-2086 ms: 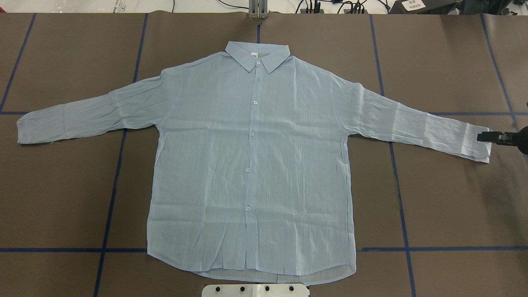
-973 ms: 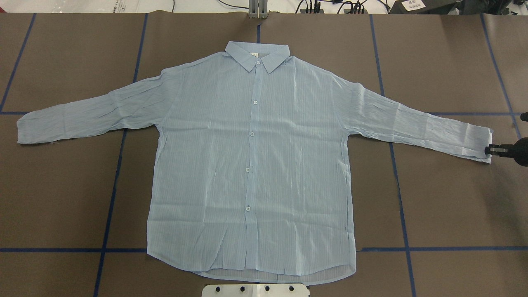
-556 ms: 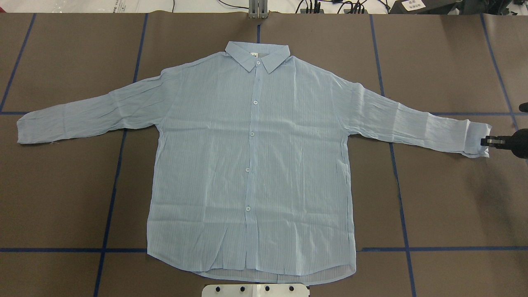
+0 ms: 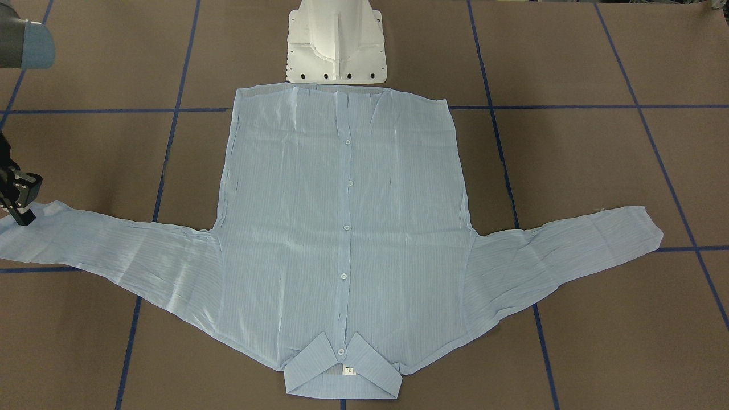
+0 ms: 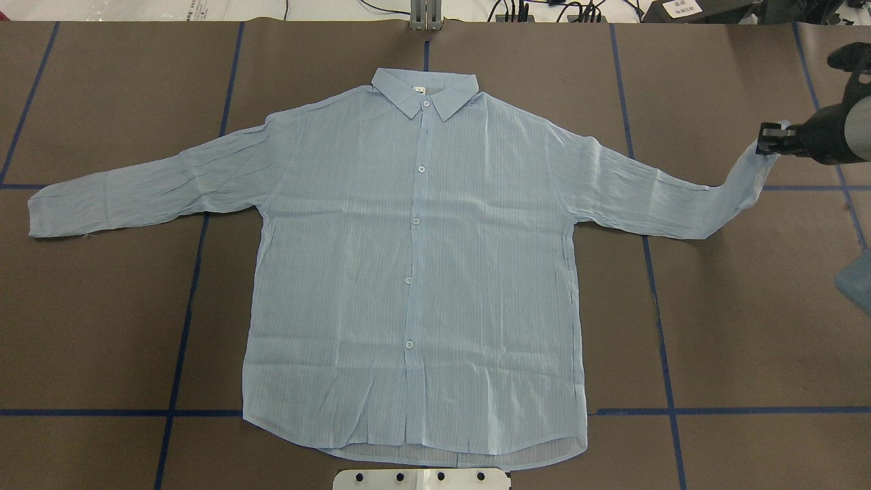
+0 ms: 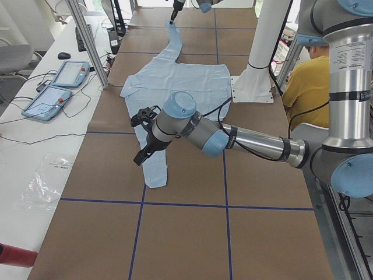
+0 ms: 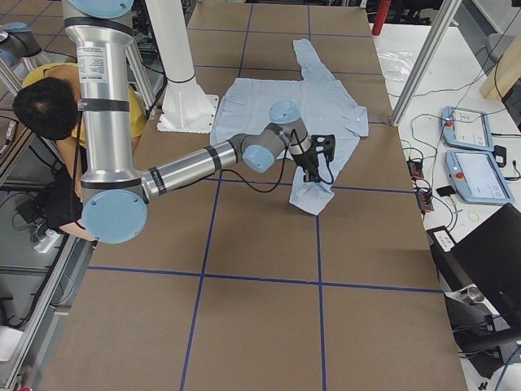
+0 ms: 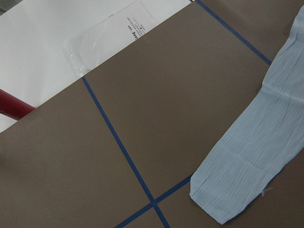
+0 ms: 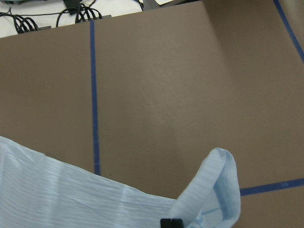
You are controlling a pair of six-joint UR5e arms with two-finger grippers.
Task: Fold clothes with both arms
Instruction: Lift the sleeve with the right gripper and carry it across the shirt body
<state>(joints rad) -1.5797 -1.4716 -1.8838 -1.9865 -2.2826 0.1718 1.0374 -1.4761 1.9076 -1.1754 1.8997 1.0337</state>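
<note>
Nearest the white pedestal [image 5: 422, 478], the shirt [image 5: 415, 272] lies flat and buttoned on the table [image 5: 748, 327], collar at the far side. You hold its right sleeve [image 5: 680, 204] raised by the cuff, right gripper [image 5: 767, 138] pinched shut on it. Sweep it left across the chest in a low arc, without dragging the body. Over the left sleeve [image 5: 136, 197] hangs your left gripper [image 6: 140, 137]; how far open it is cannot be told.

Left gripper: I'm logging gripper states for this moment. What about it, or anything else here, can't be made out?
1. The left gripper shows only in the exterior left view, so open or shut cannot be told.
2. The right gripper, at the shirt cuff: the right wrist view's bottom edge cuts off nearly all of it.
3. The neck tag print is too small in the front-facing view.
</note>
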